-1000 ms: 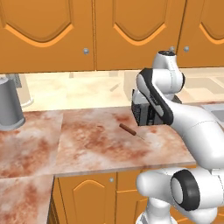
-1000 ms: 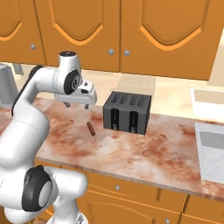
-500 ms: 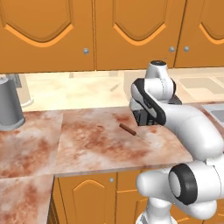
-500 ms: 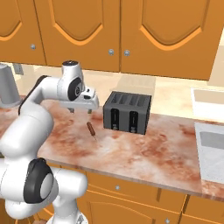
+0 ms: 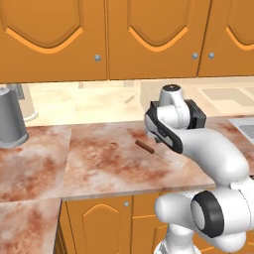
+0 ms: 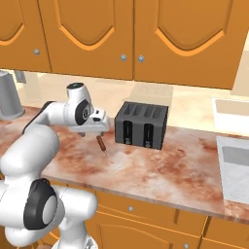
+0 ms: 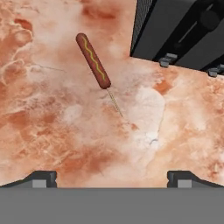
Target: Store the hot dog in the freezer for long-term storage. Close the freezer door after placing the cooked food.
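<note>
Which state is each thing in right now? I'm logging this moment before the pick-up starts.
hot dog: lying flat on the counter, not gripped, thin stick poking from one end.
pincer: open, above the counter, holding nothing.
toaster: upright beside the hot dog, slots empty.
upper cabinets: doors shut.
grey canister: standing upright.

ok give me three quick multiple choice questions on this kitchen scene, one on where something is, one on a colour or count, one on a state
1. Where does the hot dog lie?
A. on the marble counter, beside the toaster
B. inside the toaster
C. in the sink

2. What colour is the toaster?
A. white
B. black
C. red

3. What state is the gripper in?
A. shut on the hot dog
B. open, holding nothing
C. shut on the toaster

Answers:
1. A, it lies flat on the counter just clear of the toaster.
2. B, its body is black in the right base view.
3. B, the jaws stand wide apart in the hand view, with the hot dog ahead, untouched.
</note>
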